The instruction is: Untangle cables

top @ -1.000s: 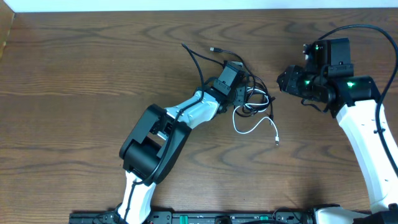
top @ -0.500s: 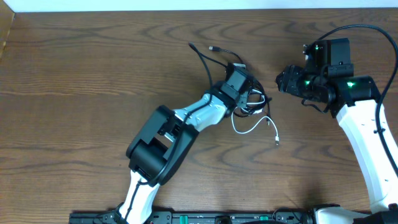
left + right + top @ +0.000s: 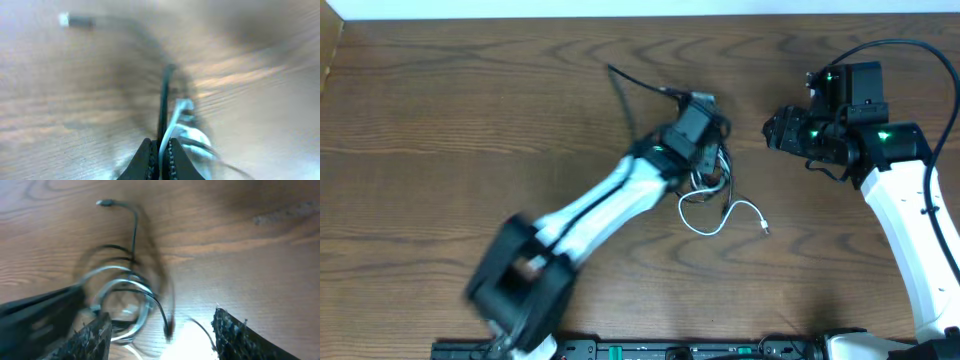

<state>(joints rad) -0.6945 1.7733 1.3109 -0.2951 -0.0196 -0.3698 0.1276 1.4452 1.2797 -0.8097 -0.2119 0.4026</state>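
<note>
The cables (image 3: 708,178) lie in a tangle at the table's middle, black loops mixed with one white cord (image 3: 722,218) that trails to a small plug (image 3: 765,231). One black cord (image 3: 625,82) runs up and left. My left gripper (image 3: 712,162) is lifting cords from the tangle; the left wrist view shows the left gripper (image 3: 161,156) shut on a white cord (image 3: 176,117) and a black cord (image 3: 164,97) together. My right gripper (image 3: 775,130) hovers just right of the tangle. In the right wrist view the right gripper (image 3: 165,335) is open, with blurred coils (image 3: 122,292) ahead.
Thick black robot wiring (image 3: 910,50) arcs over the right arm at the far right. The left arm's blurred body (image 3: 520,275) stretches across the lower left of the wooden table (image 3: 440,130). A black cord's plug end (image 3: 64,19) lies farther out.
My left gripper has shut on the white and black cords and lifted them; the left arm has swung left. The right gripper has opened a little wider in place.
</note>
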